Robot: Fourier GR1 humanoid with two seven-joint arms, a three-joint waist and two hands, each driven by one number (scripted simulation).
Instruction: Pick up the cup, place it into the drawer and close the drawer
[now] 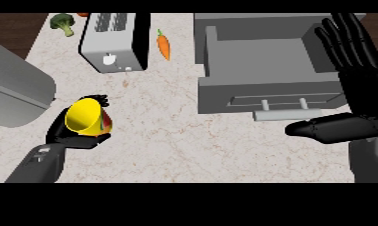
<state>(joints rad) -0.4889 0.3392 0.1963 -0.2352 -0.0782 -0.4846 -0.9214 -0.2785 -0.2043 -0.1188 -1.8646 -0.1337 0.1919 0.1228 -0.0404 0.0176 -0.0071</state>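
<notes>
We see the left robot hand (pixel 70 139) gripping the yellow cup (pixel 83 115), the right robot hand (pixel 362 90) open beside the open drawer (pixel 266 90).

Nothing readable here as far as we can see: no text, brand, number or sign on anything. The closest we get is a red and green patch on the side of the yellow plastic cup (pixel 83 115), and we can't make that out as letters, it's just colour. The silver boxy toaster (pixel 111 45) has a couple of small white bits on its front end, but those don't read as a label to us either.
</notes>
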